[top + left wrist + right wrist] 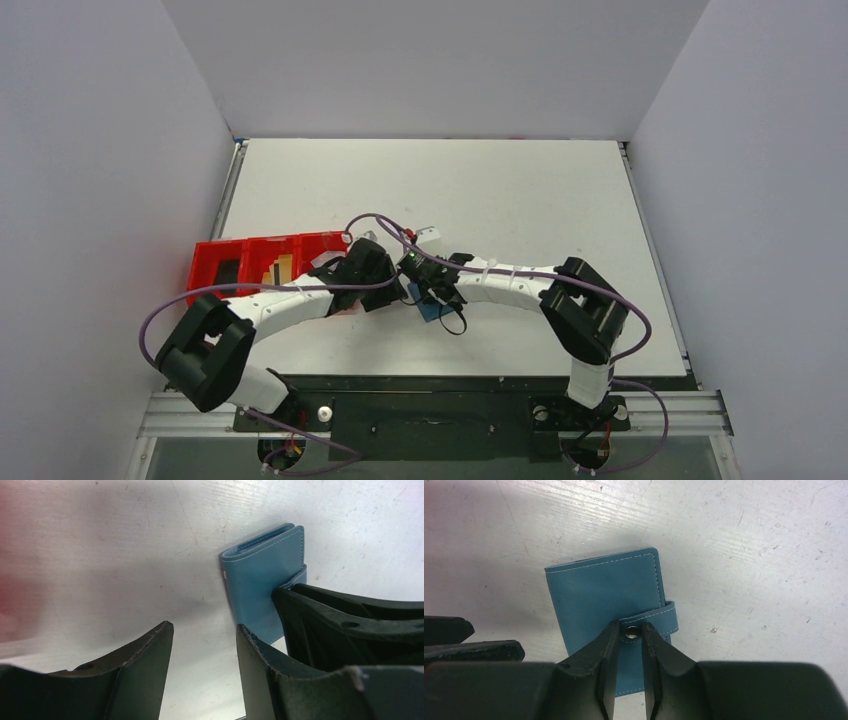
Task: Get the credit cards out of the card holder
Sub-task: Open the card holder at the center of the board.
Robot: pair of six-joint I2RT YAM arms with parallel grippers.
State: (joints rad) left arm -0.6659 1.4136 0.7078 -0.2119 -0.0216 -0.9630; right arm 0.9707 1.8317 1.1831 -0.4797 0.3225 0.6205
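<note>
Near the middle of the white surface (749, 540), the closed blue card holder (604, 595) is lying flat, the right claw (629, 632) is straddling its snap tab (659, 617), nearly clenched though I cannot tell whether gripping, the left claw (205, 630) is hovering released alongside, and the opening step is seemingly calling for peeling that tab up.

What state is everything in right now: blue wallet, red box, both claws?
card holder, lying flat, closed, strap snapped.
left fingers, open, empty, beside the holder.
right fingers, nearly together at the strap's snap; grip unclear.
red tray, holds something dark and something tan.
</note>
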